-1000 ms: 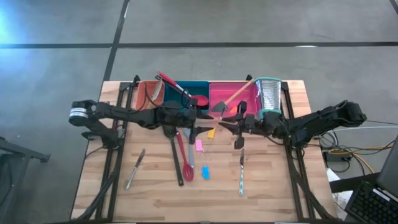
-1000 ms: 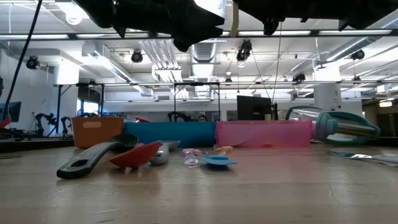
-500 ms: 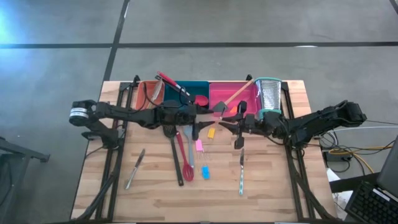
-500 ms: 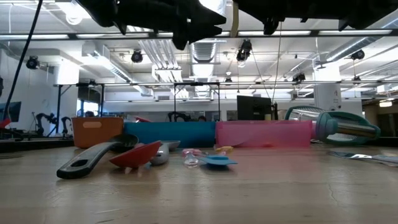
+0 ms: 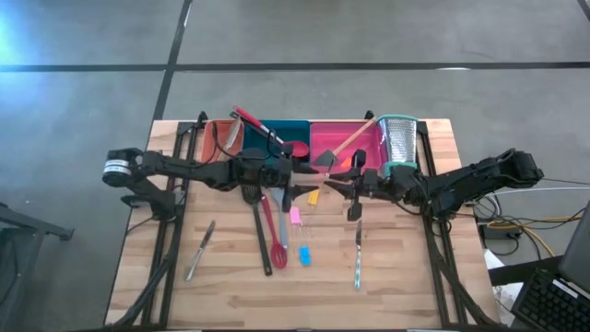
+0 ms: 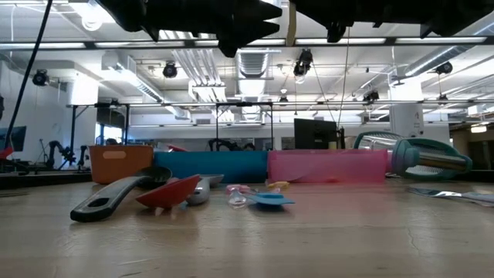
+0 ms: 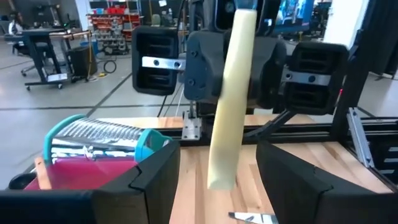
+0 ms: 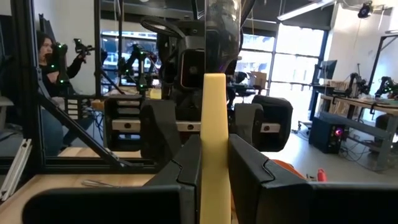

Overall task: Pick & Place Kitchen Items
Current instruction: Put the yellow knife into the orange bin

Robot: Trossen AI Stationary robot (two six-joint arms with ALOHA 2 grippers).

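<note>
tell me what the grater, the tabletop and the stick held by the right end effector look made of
Grater: shiny ribbed metal, probably steel, with a teal trim that looks plastic.
Tabletop: pale wood in jointed strips, matte.
Stick in the right end effector: smooth, cream, no gloss; pale wood or plastic, hard to tell.

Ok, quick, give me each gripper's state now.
Left gripper: open, holding nothing, facing the pale stick.
Right gripper: shut on the pale stick, held above the table.

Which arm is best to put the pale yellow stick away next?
Probably right: the right tool is shut on the pale yellow flat stick; the left tool stands open around it, not gripping.
</note>
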